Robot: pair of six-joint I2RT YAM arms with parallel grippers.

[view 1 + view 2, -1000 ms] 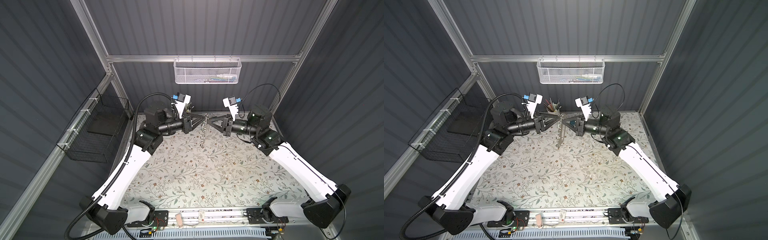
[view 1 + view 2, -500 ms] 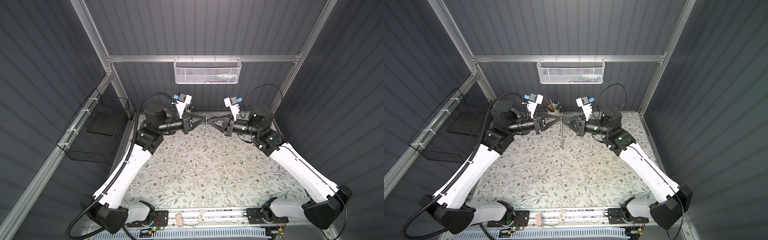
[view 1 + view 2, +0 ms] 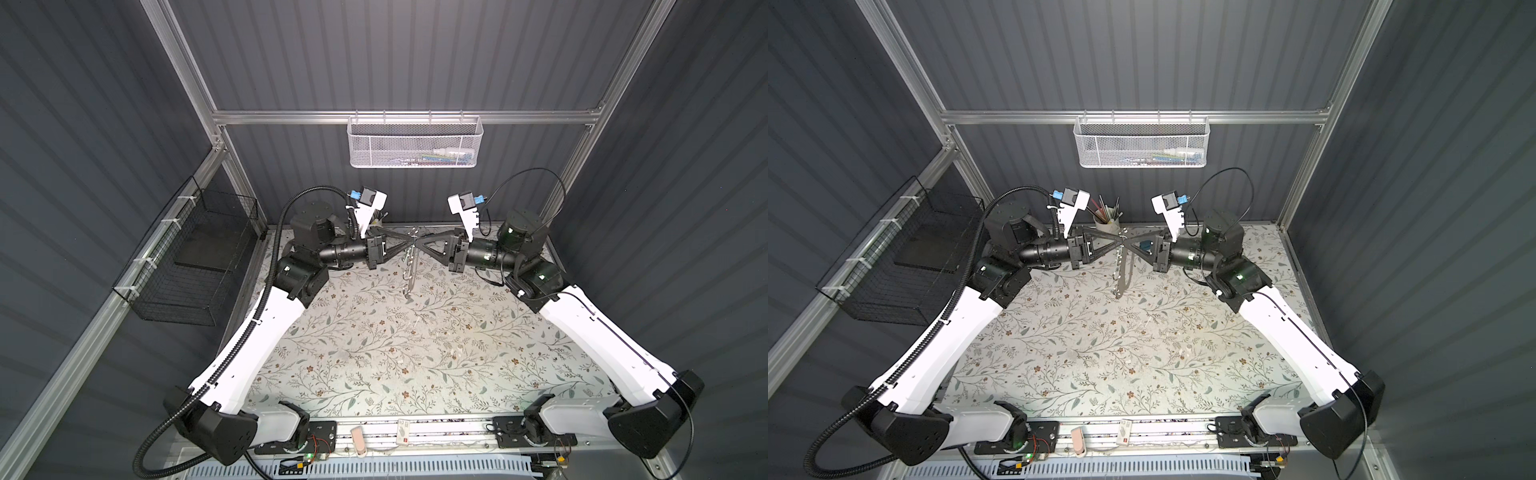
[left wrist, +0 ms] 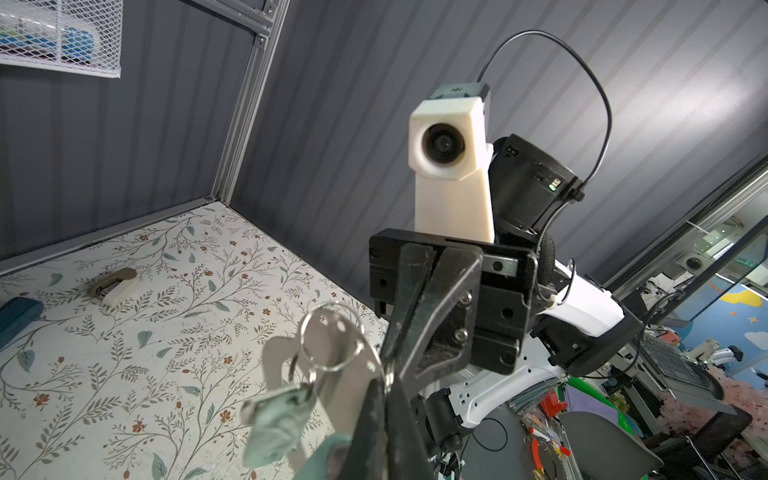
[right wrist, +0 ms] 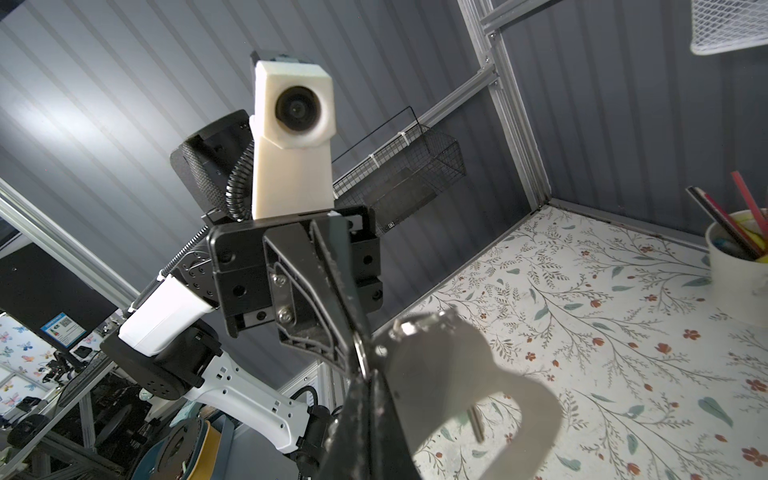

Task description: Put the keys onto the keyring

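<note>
- The keyring [image 3: 410, 270] is off the table, hanging in the air at the back centre of the workspace. In both top views it is a grey plate dangling almost straight down from its top corner [image 3: 1123, 270].
- The left wrist view shows a silver split ring [image 4: 328, 340] threaded through a hole near the plate's edge. One of the keys [image 4: 277, 419] hangs from the plate by its mint-green tag, blurred by closeness.
- The right gripper [image 3: 422, 242] reaches in from the right, clenched on the plate's top corner.
- The left gripper [image 3: 409, 241] reaches in from the left, and its tips meet the right gripper's at that same corner. Its jaws are pressed together on the keyring there. Whether they pinch the plate itself or one of its small rings cannot be told.
- Below the hanging plate lies the floral tablecloth [image 3: 374, 353].
- In the left wrist view a small pale object [image 4: 112, 286] with a brownish end lies flat on the cloth. The corner of a dark-teal case [image 4: 16, 316] lies near it.
- A white cup of pencils [image 3: 1106, 218] stands at the back wall, just behind the left gripper.
- A white mesh basket [image 3: 413, 143] hangs on the back rail, and a black wire basket [image 3: 195, 257] hangs on the left wall.
</note>
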